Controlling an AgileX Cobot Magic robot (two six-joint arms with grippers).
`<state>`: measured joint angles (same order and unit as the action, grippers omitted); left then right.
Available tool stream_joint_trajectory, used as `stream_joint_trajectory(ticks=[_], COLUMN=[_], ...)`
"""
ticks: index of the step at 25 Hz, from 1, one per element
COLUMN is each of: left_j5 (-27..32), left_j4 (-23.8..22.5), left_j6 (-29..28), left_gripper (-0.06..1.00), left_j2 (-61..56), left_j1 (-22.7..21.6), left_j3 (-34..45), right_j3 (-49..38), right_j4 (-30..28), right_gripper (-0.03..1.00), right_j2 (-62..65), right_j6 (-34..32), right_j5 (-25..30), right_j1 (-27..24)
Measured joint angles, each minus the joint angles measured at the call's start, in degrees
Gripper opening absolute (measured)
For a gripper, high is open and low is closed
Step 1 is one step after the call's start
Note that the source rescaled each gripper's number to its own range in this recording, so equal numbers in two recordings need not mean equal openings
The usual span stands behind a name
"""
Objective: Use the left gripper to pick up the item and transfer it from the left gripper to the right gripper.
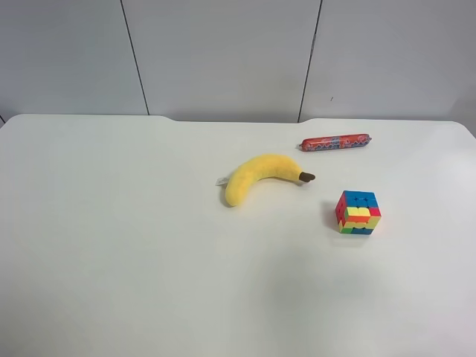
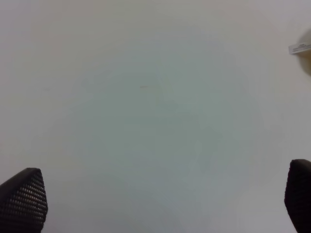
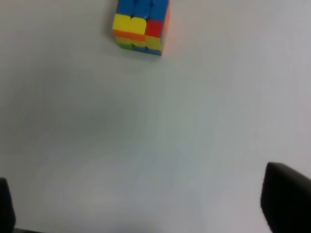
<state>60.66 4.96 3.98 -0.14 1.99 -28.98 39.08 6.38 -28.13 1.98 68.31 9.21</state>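
A yellow toy banana point(image 1: 259, 176) with a white tag lies on the white table point(image 1: 111, 245) near the middle. A red sausage point(image 1: 335, 142) lies behind it to the right. A multicoloured puzzle cube point(image 1: 358, 212) stands right of the banana. No arm shows in the exterior high view. My left gripper point(image 2: 160, 204) is open and empty above bare table; only the banana's tag point(image 2: 299, 47) shows at that view's edge. My right gripper point(image 3: 146, 208) is open and empty, with the cube point(image 3: 141, 24) ahead of it and apart from it.
Grey wall panels point(image 1: 223, 52) stand behind the table's far edge. The table's left half and front show bare white surface.
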Motion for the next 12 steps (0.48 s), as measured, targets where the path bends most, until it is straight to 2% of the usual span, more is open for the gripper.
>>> stream_joint_trajectory(ticks=[8, 12], left_j5=[0.0, 0.0], left_j4=[0.0, 0.0], left_j6=[0.0, 0.0], left_gripper=[0.98, 0.98], left_j2=[0.0, 0.0], left_j1=[0.0, 0.0], left_j3=[0.0, 0.0], right_j3=[-9.71, -10.38], right_j4=[-0.4, -0.4], right_gripper=[1.0, 1.0], right_j2=[18.83, 26.12], right_j6=[1.78, 1.78], right_j5=[-5.31, -6.62], right_j1=[0.0, 0.0])
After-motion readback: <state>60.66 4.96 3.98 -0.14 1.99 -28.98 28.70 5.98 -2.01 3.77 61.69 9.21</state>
